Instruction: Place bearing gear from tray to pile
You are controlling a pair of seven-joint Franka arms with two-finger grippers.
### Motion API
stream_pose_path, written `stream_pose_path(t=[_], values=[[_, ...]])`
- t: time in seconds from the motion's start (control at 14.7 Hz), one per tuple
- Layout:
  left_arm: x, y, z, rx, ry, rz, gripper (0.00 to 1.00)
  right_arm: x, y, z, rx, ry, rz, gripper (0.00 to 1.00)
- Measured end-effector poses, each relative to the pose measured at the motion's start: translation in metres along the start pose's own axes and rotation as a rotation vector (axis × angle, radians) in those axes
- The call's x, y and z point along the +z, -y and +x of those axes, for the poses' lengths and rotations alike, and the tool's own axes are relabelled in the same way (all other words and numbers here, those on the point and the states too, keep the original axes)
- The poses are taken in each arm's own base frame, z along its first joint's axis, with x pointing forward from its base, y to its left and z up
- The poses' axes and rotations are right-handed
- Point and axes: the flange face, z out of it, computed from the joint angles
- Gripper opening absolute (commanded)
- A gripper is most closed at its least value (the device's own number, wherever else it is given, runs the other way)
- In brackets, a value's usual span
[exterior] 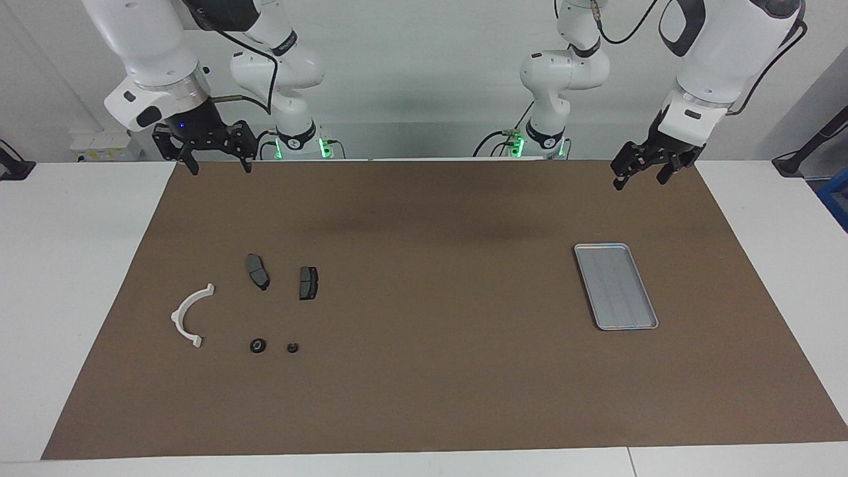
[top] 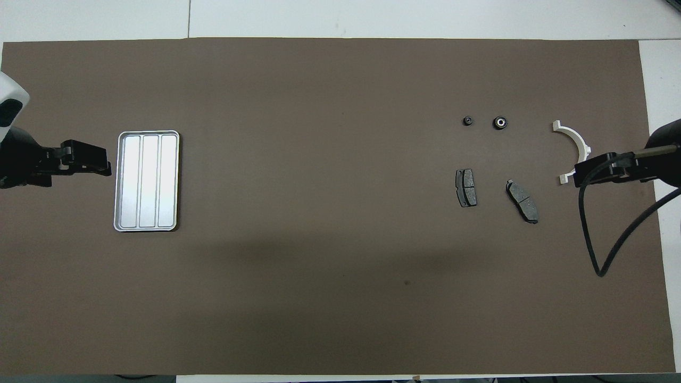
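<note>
Two small bearing gears lie beside the pile, well apart from the tray. Left pincer and right pincer hang raised, seemingly spread open.

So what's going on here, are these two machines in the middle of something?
Nothing is being handled right now. The left pincer hangs open above the mat near the robots' edge at the tray's end, and the right pincer hangs open at the other end. The metal tray lies empty. Two small dark round parts lie on the mat with the pile: a white curved bracket and two grey pads. So the move looks finished.
</note>
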Motion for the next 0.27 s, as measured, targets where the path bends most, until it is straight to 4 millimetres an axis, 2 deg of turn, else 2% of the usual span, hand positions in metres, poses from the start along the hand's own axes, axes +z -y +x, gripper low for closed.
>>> stream_pose_path(t=[0.27], values=[[0.0000, 0.0000, 0.0000, 0.000, 0.000, 0.000, 1.00, -0.0010, -0.0003, 0.0027, 0.000, -0.019, -0.003, 1.00]])
